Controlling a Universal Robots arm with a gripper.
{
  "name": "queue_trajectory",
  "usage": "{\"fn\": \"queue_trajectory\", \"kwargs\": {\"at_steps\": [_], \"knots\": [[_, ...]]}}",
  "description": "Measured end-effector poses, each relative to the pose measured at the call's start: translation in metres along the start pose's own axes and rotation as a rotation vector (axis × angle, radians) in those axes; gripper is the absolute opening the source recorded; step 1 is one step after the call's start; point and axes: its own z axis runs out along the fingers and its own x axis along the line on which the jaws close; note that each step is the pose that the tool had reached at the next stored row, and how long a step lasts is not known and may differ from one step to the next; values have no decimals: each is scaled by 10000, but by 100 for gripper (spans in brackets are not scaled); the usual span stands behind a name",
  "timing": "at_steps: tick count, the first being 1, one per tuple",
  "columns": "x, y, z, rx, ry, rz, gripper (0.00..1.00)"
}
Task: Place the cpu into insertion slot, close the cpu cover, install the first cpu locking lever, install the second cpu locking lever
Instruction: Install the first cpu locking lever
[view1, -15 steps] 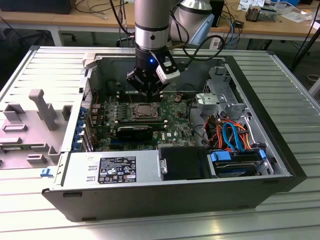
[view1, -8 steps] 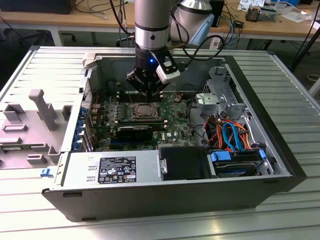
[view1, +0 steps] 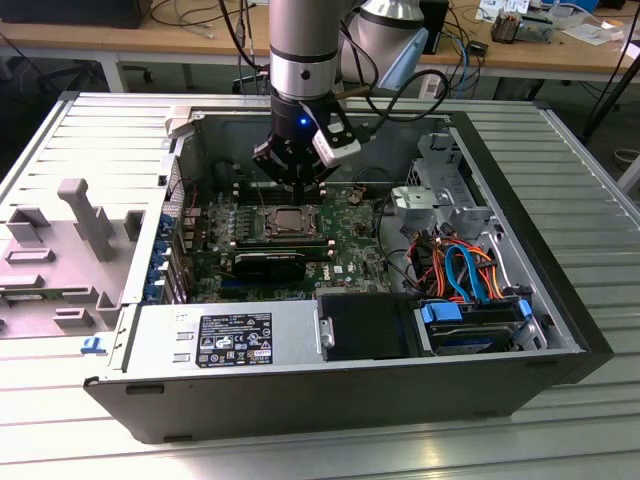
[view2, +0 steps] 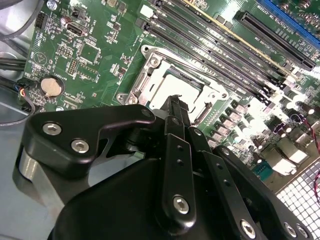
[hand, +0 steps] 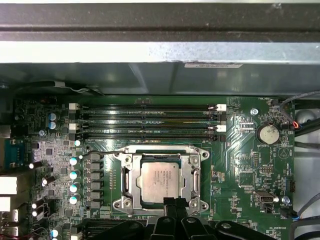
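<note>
CPU (hand: 160, 181) sits in the insertion slot (hand: 126, 181) mid-motherboard (hand: 240, 170), with the cpu cover (hand: 194, 180) lying flat around it. Just above the socket, the gripper (hand: 175, 204) hangs with fingers pinched together, grasping nothing.

My arm (view1: 299, 40) is showing as a grey and silver cylinder with a black wrist below it, where a small blue light (view1: 303, 123) is glowing. Black cables are looping off beside it, and a white block is sitting at the wrist. My claw (view2: 176, 106) is wearing matte black links studded with silver screws.
</note>
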Motion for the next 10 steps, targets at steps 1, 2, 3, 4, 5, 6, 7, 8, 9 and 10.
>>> {"fn": "queue_trajectory", "kwargs": {"at_steps": [1, 2, 3, 4, 5, 6, 7, 8, 9, 10], "knots": [[0, 0, 0, 0, 0, -10, 11], [0, 0, 0, 0, -1, -16, 11], [0, 0, 0, 0, -1, -27, 11], [0, 0, 0, 0, -1, -33, 11], [0, 0, 0, 0, -1, -42, 11], [0, 0, 0, 0, -2, -50, 11], [0, 0, 0, 0, -2, -58, 11], [0, 0, 0, 0, -3, -65, 11], [0, 0, 0, 0, -3, -78, 11], [0, 0, 0, 0, -4, -96, 11]]}}
